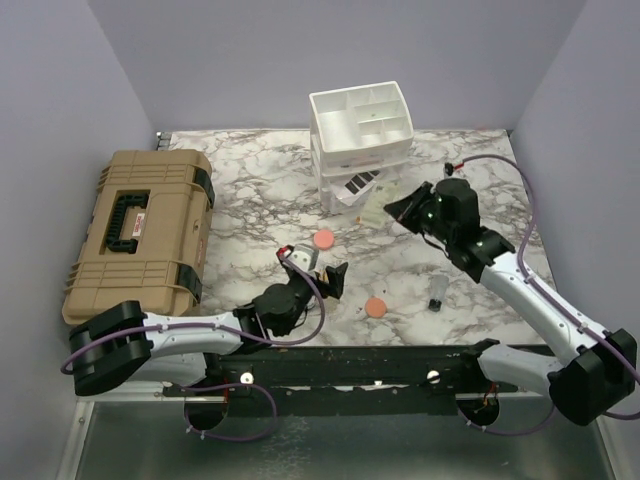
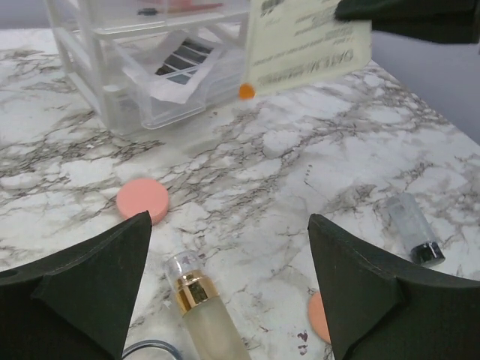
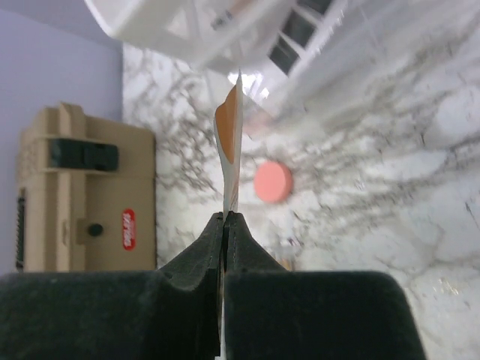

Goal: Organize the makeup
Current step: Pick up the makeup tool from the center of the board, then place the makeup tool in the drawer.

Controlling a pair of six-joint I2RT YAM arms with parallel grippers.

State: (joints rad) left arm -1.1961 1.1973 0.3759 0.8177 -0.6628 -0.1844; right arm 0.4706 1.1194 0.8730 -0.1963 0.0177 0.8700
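Pale lilac walls enclose a white marble-patterned tabletop (image 1: 250, 195). At the back centre stands a white compartmented organizer (image 1: 360, 125) with clear drawers below, and a black strip palette (image 2: 180, 64) lies in one of those drawers. A tan hard case (image 1: 135, 235) with a black handle lies closed along the left side.

Your right fingers (image 3: 225, 225) are closed flat on the cream sachet (image 3: 229, 142). They pinch its right edge so it stands up thin and edge-on in the right wrist view. The sachet hangs above the tabletop, just in front of the organizer and to the right of its drawers. From the left wrist view its printed face shows, with an orange dot at the lower left corner.

Your left fingers (image 1: 330, 275) are spread wide and hold nothing. A frosted bottle (image 2: 202, 300) with a gold collar and clear cap lies on its side on the tabletop between them, cap pointing away from the wrist.

One pink puff (image 1: 323, 239) lies flat between the left fingers and the organizer. A second pink puff (image 1: 376, 307) lies nearer the arm bases, to the right of the left fingers. A small clear vial (image 1: 438, 297) with a dark cap lies farther right, under the right arm.
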